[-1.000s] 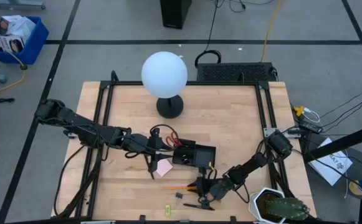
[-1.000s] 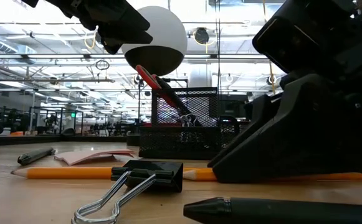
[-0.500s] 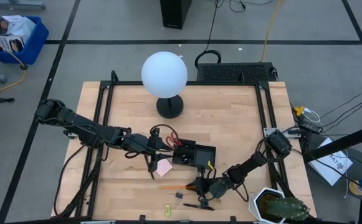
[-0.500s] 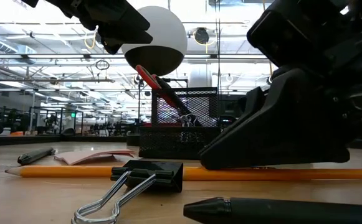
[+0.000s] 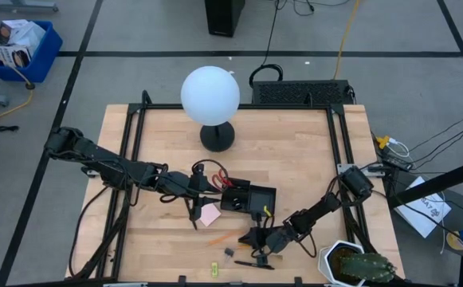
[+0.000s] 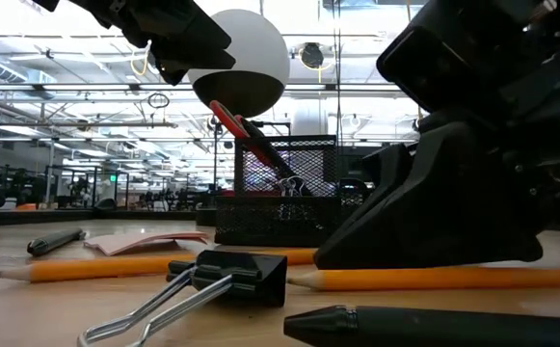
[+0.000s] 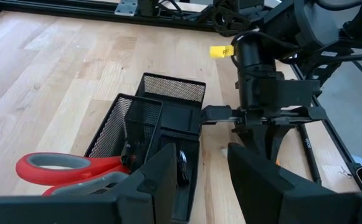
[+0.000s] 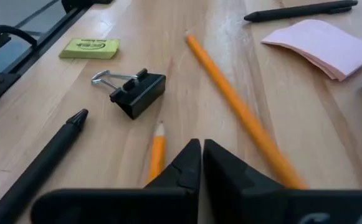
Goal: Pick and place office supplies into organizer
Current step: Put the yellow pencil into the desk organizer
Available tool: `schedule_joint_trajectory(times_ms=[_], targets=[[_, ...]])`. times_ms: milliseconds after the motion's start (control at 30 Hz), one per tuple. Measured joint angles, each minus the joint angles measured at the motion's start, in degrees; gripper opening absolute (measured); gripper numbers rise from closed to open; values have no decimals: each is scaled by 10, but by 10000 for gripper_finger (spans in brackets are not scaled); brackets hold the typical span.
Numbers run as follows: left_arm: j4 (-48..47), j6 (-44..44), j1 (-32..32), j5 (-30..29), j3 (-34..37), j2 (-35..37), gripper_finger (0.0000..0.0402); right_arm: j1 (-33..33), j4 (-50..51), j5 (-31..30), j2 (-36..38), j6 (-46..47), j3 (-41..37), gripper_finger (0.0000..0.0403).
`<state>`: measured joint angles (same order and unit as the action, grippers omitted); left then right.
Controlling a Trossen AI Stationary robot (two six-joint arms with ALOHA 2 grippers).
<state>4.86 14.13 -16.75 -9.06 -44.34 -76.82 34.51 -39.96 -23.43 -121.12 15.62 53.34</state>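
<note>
My right gripper [image 5: 255, 240] is shut low over the table near the front edge, among two orange pencils [image 8: 230, 99] [image 8: 157, 146]. Beside them lie a black binder clip [image 8: 134, 93], a black pen [image 8: 37, 162] and a yellow-green piece [image 8: 88, 48]. Farther off, a pink sticky-note pad [image 8: 324, 46] and a second pen [image 8: 299, 9] lie flat. Red-handled scissors [image 7: 62, 171] stick up out of the black mesh organizer [image 7: 162, 118]. My left gripper [image 7: 209, 180] hangs open above the organizer, with nothing between its fingers. My right gripper comes in slanting down from the table's right, its fingertips on the wood. The shorter-looking pencil's shaft [image 8: 156, 165] runs under one finger [image 8: 162, 180]. The long pencil [image 8: 274, 165] runs under the other finger. I cannot tell whether either is pinched.
A white globe lamp [image 5: 209, 94] on a round black base stands at the table's far middle. A potted plant [image 5: 351, 267] sits at the near right corner. A black frame [image 5: 335, 159] borders the table's sides. Bare wood lies right of the organizer.
My right gripper's fingers have drawn together on the table without shifting place. The long pencil has slid and swung out of line with the other pencil, its tip going toward the table's left. The binder clip has been nudged, and its wire handles have tipped lower.
</note>
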Motion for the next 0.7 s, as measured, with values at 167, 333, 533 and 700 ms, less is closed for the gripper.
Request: schedule_joint_trajectory(times_ms=[167,333,533,700], targets=[[0,0,0,0,0,0,150,-8,-4,10,0,-20,0,39],[-3,0,0,0,0,0,150,-8,-35,27,-2,-51,-1,58],[-3,0,0,0,0,0,150,-3,-40,9,14,-51,-2,72],[-5,1,0,0,0,0,150,4,-22,10,47,-60,-2,73]])
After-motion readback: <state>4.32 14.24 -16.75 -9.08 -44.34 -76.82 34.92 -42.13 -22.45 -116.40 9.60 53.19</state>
